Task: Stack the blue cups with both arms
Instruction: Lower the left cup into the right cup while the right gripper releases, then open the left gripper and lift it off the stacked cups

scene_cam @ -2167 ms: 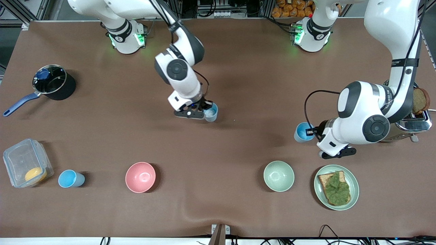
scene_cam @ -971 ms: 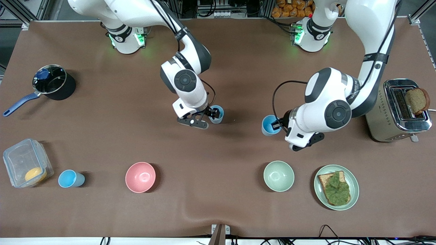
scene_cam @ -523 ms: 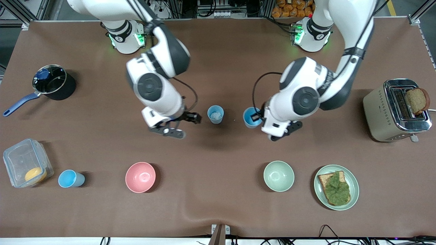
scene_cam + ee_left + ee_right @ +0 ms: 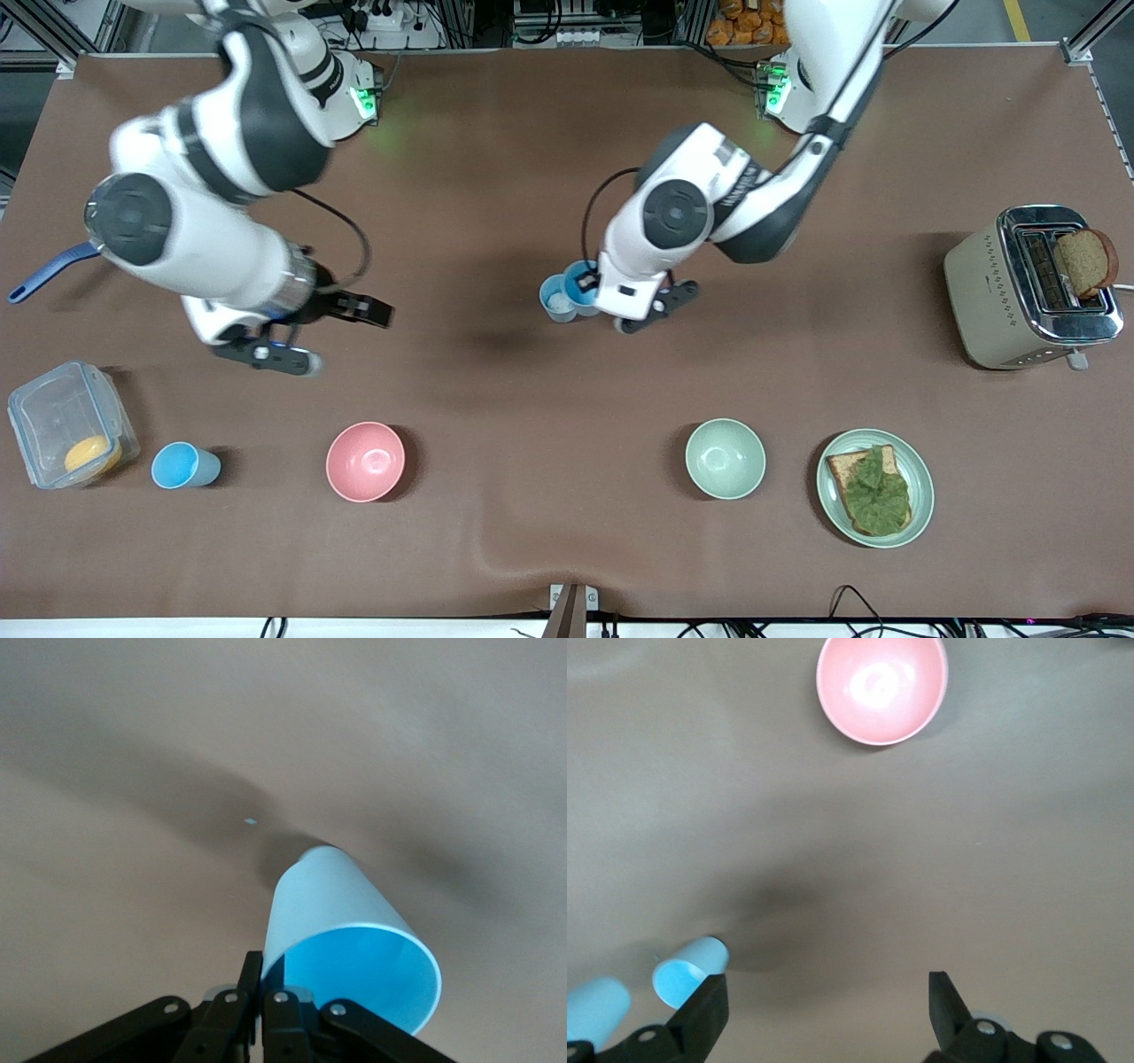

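Note:
One blue cup (image 4: 555, 301) stands upright mid-table. My left gripper (image 4: 592, 285) is shut on the rim of a second blue cup (image 4: 580, 276), which hangs well above the table near the standing cup on the side toward the left arm's end. In the left wrist view the left gripper (image 4: 263, 970) pinches that cup's (image 4: 345, 930) wall, mouth toward the camera. A third blue cup (image 4: 184, 466) stands near the front camera by the clear box. My right gripper (image 4: 354, 310) hangs open and empty over bare cloth between the pot and the pink bowl (image 4: 365, 461); the right wrist view shows the right gripper (image 4: 826, 1001) wide apart.
A clear lidded box (image 4: 66, 425) and a pot's blue handle (image 4: 44, 270) lie at the right arm's end. A pale-green bowl (image 4: 725, 458), a plate with toast (image 4: 875, 487) and a toaster (image 4: 1032, 288) sit toward the left arm's end. The pink bowl (image 4: 881, 687) shows in the right wrist view.
The right gripper let go of the mid-table cup and swung away toward the pot end. The left arm carried its cup across from near the toaster up to the standing cup.

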